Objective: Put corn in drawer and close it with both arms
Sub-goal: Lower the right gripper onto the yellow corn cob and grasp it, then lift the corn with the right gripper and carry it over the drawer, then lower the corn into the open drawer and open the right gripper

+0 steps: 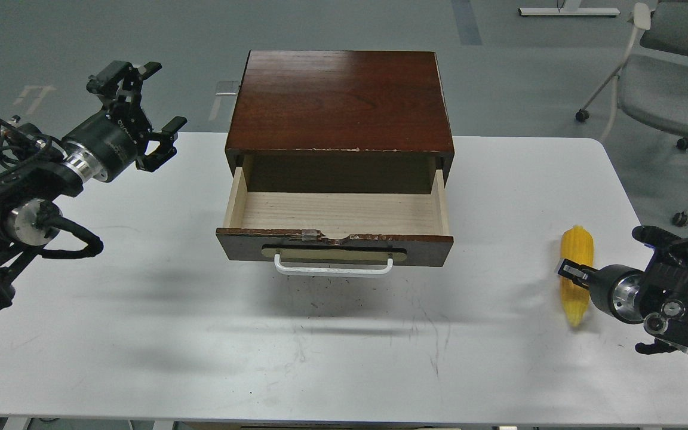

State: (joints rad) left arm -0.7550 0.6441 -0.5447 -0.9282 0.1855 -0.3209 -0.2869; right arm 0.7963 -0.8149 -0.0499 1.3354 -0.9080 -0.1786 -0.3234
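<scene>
Head view — looks forward and down; table (141,358) fills most of the frame.

Bright, even overhead light; soft shadows.

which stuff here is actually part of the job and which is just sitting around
Part of the job: corn, held in the right gripper; open, empty drawer; open left gripper.

Just around: white table, grey wheeled chair behind it.
</scene>
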